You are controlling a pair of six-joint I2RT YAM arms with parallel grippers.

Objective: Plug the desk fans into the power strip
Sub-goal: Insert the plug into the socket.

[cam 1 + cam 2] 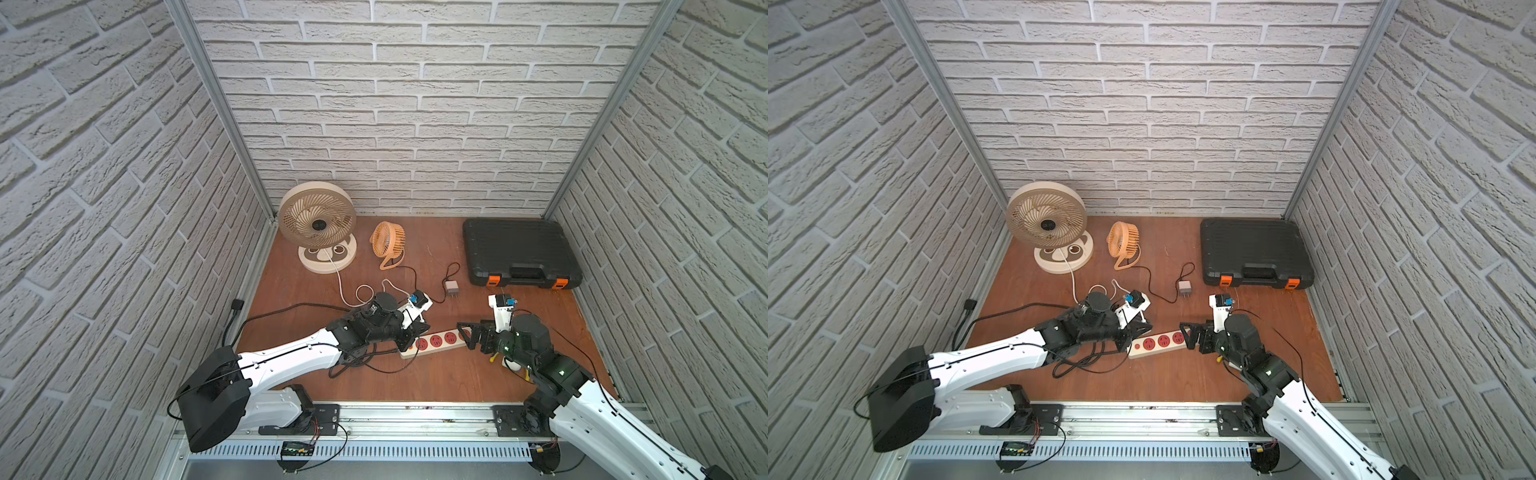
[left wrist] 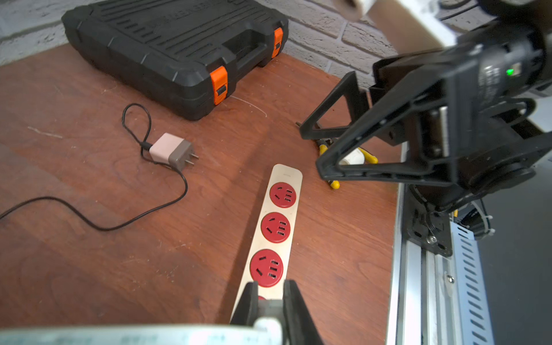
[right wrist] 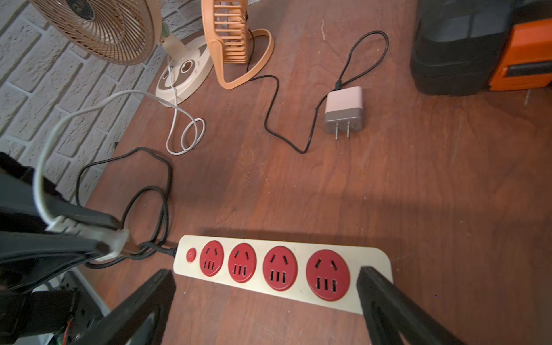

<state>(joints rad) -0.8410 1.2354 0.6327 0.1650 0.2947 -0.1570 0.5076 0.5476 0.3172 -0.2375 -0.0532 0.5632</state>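
Roughly halfway, by my reading: the plug is in hand, but no socket is filled. Nearest the front edge of the table [image 1: 436, 382], about midway along it, lies the power strip [image 3: 280, 268]. It is flat and slightly slanted, and all four of its red sockets [image 3: 242, 263] are empty. Its thick black cord [image 3: 162, 250] coils off toward the left edge.

The left gripper [image 3: 113, 237] is clenched on a flat white plug [image 3: 89, 234]. It holds the plug by the strip's cord end, near the red button [image 3: 191, 255] and apart from the sockets. I cannot tell which way the prongs face. The right gripper [image 1: 463, 337] is fully released and carries nothing, its jaws spread at the strip's other end. One finger overlaps that end in the right wrist view, but contact is unclear.

Farther in, toward the middle of the table, a pink-and-grey adapter [image 3: 345, 109] lies loose, wired back to the small orange fan [image 1: 388, 241]. The white cord [image 3: 40, 179] from the held plug leads to the large cream fan [image 1: 318, 222] in the far left corner, so that looks like the fan being served. A black tool case [image 1: 519, 253] sits in the far right corner.

Left to do, as I judge: line the plug up over a socket and push it home, likely with the right gripper steadying the strip, then let go.
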